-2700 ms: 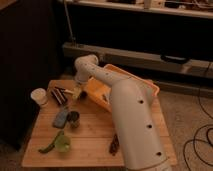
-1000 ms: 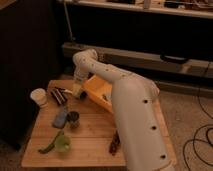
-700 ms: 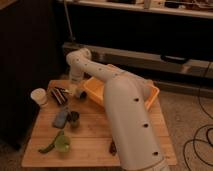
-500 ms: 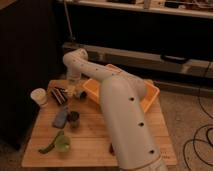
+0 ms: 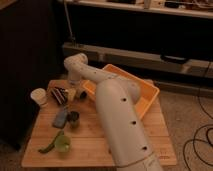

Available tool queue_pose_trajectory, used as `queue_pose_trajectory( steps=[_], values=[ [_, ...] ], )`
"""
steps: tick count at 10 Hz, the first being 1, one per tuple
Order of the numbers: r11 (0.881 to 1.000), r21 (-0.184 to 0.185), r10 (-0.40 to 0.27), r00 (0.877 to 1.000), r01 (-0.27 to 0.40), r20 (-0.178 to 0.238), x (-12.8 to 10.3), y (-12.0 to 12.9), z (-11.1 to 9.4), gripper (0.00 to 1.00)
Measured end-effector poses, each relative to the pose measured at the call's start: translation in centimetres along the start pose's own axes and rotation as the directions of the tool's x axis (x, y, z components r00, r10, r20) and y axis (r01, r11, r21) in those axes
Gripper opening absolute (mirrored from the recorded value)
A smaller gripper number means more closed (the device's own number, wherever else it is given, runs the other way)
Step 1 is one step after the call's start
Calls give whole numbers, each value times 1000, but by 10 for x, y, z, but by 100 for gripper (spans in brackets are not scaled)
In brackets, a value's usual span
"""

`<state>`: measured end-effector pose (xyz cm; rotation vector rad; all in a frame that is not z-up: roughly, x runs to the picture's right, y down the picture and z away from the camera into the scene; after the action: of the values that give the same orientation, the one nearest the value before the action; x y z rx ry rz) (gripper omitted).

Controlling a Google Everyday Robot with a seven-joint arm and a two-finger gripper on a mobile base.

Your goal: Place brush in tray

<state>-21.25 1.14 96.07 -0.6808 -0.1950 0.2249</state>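
Note:
The tray (image 5: 148, 89) is a large orange-yellow bin at the back right of the wooden table (image 5: 90, 132). My big white arm runs from the lower middle up to its wrist (image 5: 75, 64) at the table's back left. My gripper (image 5: 76, 93) hangs down from the wrist, just left of the tray's near corner and right beside a dark striped block (image 5: 58, 94). A small pale piece (image 5: 71, 93) shows at the gripper; it may be the brush's handle. The rest of the brush is hidden.
A white cup (image 5: 38, 95) stands at the left edge. A blue-grey oblong item (image 5: 61, 117) and a small dark cup (image 5: 73, 118) lie in front of the block. A green cup (image 5: 62, 144) and a green strip (image 5: 49, 146) sit near the front. A dark cabinet stands to the left.
The wrist and gripper have moved slightly left at the table's back left, beside the striped block. The objects on the table have not moved.

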Motion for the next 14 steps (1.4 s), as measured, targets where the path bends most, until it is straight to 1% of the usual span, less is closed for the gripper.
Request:
queue_pose_trajectory(
  steps=[2, 3, 5, 7, 10, 11, 12, 14],
  values=[
    [999, -15, 40, 999, -40, -19, 11, -5, 12, 80],
    [998, -21, 58, 998, -59, -35, 17, -10, 18, 77],
    [997, -36, 63, 996, -65, -61, 20, -10, 29, 61],
    [997, -43, 53, 996, -56, -68, 17, -10, 34, 38],
    [998, -45, 49, 996, -52, -72, 17, -9, 28, 8],
    [998, -46, 48, 996, -52, -73, 17, -9, 28, 2],
    [998, -47, 48, 996, -52, -73, 17, -9, 28, 0],
    [997, -46, 54, 996, -57, -66, 18, -9, 27, 0]
  ],
)
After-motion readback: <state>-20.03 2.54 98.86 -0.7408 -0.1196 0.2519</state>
